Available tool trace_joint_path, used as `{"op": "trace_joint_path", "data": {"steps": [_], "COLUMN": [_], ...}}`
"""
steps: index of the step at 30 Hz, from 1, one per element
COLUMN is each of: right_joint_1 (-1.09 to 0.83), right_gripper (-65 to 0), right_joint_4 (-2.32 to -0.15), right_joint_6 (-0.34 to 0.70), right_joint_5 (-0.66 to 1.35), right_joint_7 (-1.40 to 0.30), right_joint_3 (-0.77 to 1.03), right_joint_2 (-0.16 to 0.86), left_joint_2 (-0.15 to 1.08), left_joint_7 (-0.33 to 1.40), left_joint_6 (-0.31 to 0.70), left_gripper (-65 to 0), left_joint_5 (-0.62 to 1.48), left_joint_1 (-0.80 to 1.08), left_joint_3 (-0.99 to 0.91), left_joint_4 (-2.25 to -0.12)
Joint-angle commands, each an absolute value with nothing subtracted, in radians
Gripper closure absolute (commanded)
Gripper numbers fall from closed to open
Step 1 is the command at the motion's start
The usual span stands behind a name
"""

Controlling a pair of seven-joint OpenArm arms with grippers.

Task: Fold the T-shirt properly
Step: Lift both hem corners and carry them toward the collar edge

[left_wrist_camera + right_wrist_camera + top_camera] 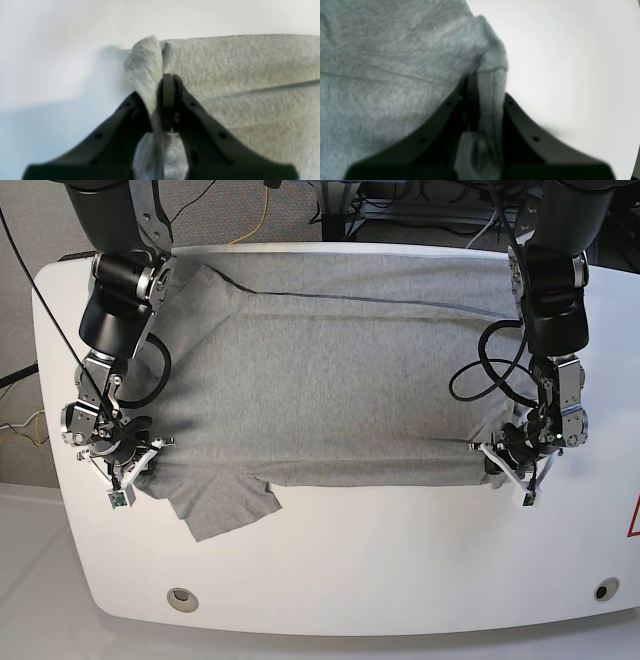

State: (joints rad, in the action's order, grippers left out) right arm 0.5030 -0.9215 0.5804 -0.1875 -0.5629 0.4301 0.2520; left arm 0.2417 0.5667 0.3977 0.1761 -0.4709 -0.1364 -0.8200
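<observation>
Pinching T-shirt [330, 370] corners, both arms' fingers [168, 82] clamp fabric; base and right wrist views show a sleeve [225, 505].

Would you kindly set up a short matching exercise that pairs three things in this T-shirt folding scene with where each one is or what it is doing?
Things:
1. left gripper
2. right gripper
3. sleeve

States:
A. lies loose on the white table, by the near edge
B. shut on the T-shirt, base view's left
C. shut on the T-shirt, base view's right

Pairs: 1-C, 2-B, 3-A
</observation>
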Motion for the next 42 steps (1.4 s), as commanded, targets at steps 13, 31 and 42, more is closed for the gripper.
{"op": "trace_joint_path", "data": {"steps": [13, 31, 42], "right_joint_1": [0.533, 0.461, 0.404], "right_gripper": [0.0, 0.0, 0.0], "right_joint_4": [-1.018, -1.237, -1.336], "right_joint_6": [0.575, 0.575, 0.575], "right_joint_5": [-0.185, -0.186, -0.188], "right_joint_7": [-0.584, -0.704, -0.743], "right_joint_3": [0.404, 0.371, 0.369], "right_joint_2": [0.269, 0.24, 0.242], "left_joint_2": [0.259, 0.254, 0.255], "left_joint_7": [0.657, 0.75, 0.75], "left_joint_6": [0.395, 0.395, 0.395], "left_gripper": [-2.7, -2.7, -2.7], "left_joint_5": [0.179, 0.177, 0.179], "left_joint_1": [-0.522, -0.49, -0.426], "left_joint_3": [-0.139, -0.14, -0.14], "left_joint_4": [-1.024, -1.153, -1.153]}}
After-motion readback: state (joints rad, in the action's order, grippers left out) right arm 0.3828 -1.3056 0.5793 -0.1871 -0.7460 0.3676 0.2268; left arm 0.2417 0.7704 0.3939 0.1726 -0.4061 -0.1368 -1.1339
